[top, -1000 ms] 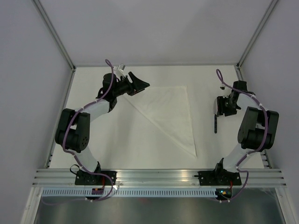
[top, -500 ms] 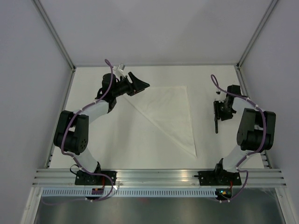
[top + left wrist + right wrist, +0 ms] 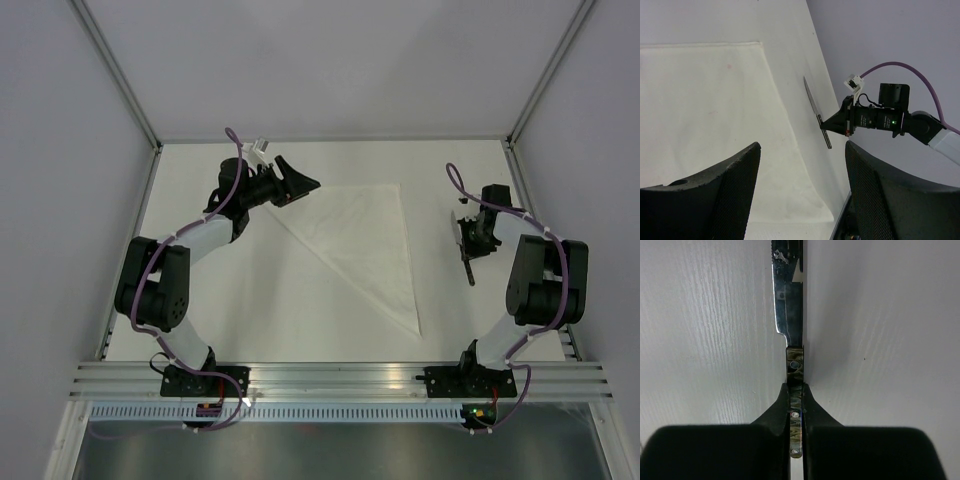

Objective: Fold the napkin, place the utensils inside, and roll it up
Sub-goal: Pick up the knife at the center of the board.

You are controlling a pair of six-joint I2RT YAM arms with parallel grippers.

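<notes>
The napkin lies flat in mid-table, folded into a white triangle with its long edge running from far left to near right; it also fills the left wrist view. One of the utensils, a knife with a dark mottled handle, lies on the bare table to the right of the napkin. My right gripper is shut on the knife's handle, and the blade points away from it. My left gripper hovers open and holds nothing, by the napkin's far left corner.
White enclosure walls and aluminium posts bound the table on three sides. An aluminium rail with both arm bases runs along the near edge. Purple cables loop off each wrist.
My right gripper has moved over the knife's handle and closed on it; the knife now lies slightly skewed. The left arm has barely moved.
</notes>
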